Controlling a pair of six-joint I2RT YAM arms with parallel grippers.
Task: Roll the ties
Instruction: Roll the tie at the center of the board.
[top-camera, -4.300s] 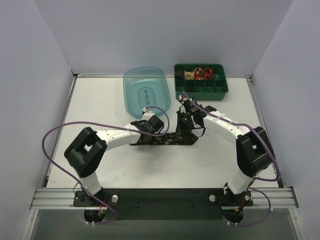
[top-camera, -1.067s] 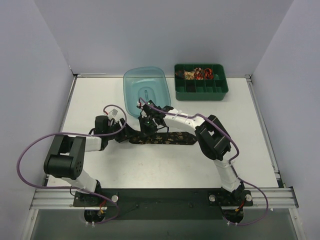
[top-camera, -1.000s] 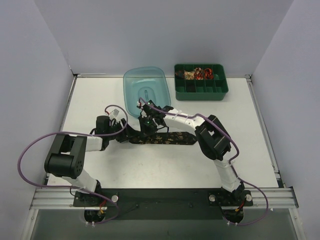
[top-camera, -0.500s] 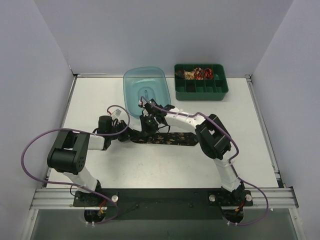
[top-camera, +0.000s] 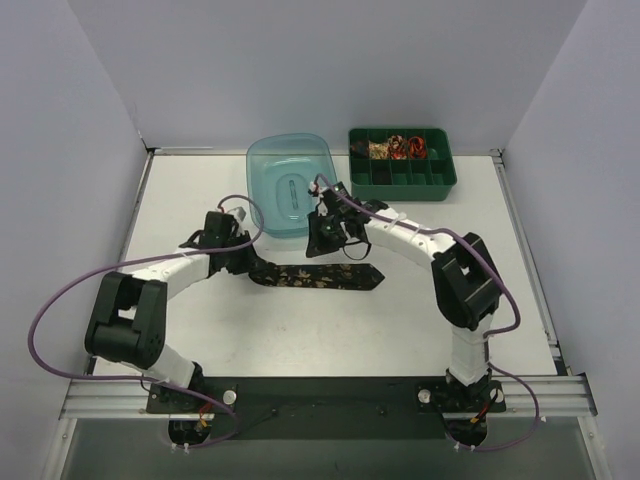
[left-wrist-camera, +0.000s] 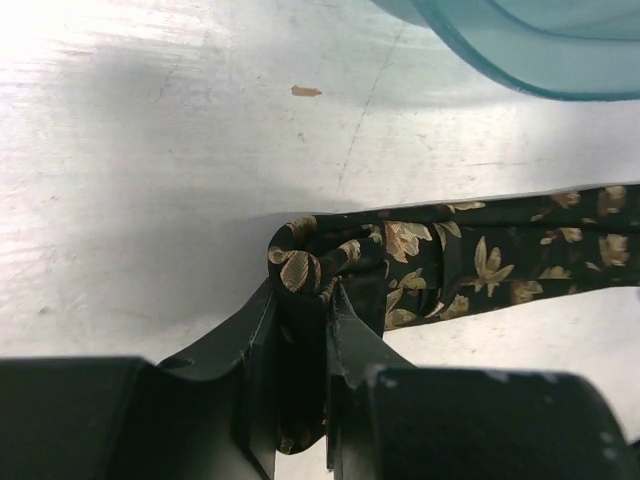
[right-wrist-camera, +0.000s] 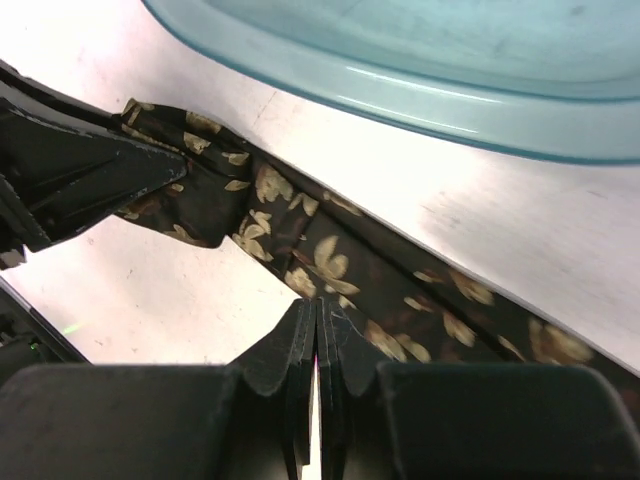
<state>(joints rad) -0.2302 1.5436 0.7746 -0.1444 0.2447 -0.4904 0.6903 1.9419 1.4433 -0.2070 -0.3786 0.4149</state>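
One of the ties (top-camera: 320, 276), black with gold-tan flowers, lies flat across the middle of the table, its pointed end to the right. Its left end is folded into a small curl (left-wrist-camera: 300, 262), and my left gripper (left-wrist-camera: 303, 290) is shut on that curl, fabric filling the gap between the fingers. From above, the left gripper (top-camera: 248, 264) sits at the tie's left end. My right gripper (right-wrist-camera: 317, 305) is shut with nothing in it, its tips just over the tie (right-wrist-camera: 330, 255); it hovers near the tub (top-camera: 318, 245). Small red and beige rolled ties (top-camera: 398, 148) lie in the green tray.
A teal plastic tub (top-camera: 290, 185) stands just behind the tie, close to both wrists. The green divided tray (top-camera: 402, 180) sits at the back right. Purple cables loop off both arms. Walls close in the table on the left, back and right.
The left gripper has closed on the tie's folded left end. The right gripper has drawn back to the right, toward the tub, staying shut. The tie has shifted slightly.
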